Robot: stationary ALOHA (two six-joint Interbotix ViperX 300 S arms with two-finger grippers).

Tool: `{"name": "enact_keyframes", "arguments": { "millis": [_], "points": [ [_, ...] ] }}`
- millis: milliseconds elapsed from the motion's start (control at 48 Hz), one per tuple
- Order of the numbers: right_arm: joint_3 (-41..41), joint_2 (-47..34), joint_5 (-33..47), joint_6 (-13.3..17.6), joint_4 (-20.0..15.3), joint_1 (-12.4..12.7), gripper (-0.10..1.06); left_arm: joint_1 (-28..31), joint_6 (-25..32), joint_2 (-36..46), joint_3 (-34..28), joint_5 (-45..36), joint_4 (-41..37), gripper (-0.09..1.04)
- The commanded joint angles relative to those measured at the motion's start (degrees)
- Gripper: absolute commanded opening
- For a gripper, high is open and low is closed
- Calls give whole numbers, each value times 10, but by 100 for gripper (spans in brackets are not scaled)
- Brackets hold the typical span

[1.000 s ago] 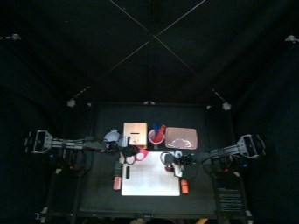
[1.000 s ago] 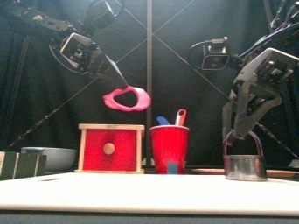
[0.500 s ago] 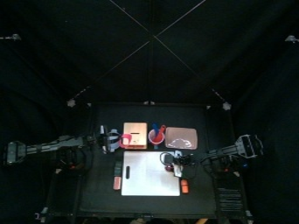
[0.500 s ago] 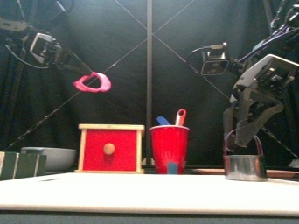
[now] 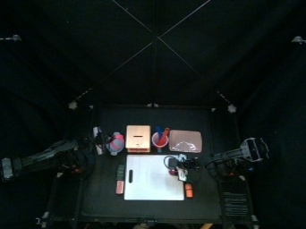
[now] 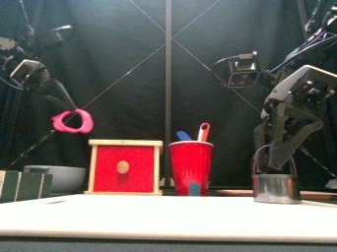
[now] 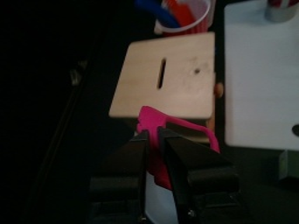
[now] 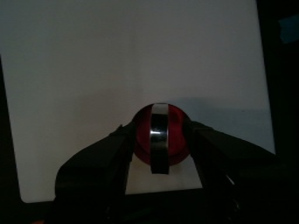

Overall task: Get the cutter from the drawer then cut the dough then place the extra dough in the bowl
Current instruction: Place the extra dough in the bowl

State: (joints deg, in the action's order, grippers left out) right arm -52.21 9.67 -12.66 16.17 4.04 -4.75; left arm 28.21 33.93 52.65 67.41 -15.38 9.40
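Dough ring (image 6: 86, 122) hangs on edge from left tool (image 7: 158, 144) — hole facing front

Top cam: high up, looking down & slightly back; table (image 5: 102, 206) far, small. Front cam: table height at front edge, level; wooden box (image 6: 125, 166), red cup (image 6: 191, 167) near. L wrist cam: past my left gripper (image 7: 163, 144) pinching dough (image 7: 152, 118), down on same box & cup. R wrist cam: close over white board (image 8: 117, 61), my right gripper (image 8: 162, 140) open over cutter (image 6: 275, 187); board shared w/ top.

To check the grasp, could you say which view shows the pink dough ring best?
Front view: the dough ring hangs in full outline from the left pincer. Left wrist shows part; top, a speck; right wrist, nothing.
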Motion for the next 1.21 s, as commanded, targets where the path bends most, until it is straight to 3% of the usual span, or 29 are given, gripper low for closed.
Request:
{"name": "enact_keyframes", "arguments": {
  "millis": [21,479,833,1208],
  "points": [
    [0,8,6,1,-7,0,83,18,1,-2,7,-4,1,57],
    [7,8,7,1,-11,1,83,24,-1,-102,35,69,9,61],
    [11,8,7,1,-28,-3,83,59,-2,-109,40,69,62,87],
    [16,16,7,-1,-24,-4,83,54,3,-108,39,85,122,89]
  ]
}}
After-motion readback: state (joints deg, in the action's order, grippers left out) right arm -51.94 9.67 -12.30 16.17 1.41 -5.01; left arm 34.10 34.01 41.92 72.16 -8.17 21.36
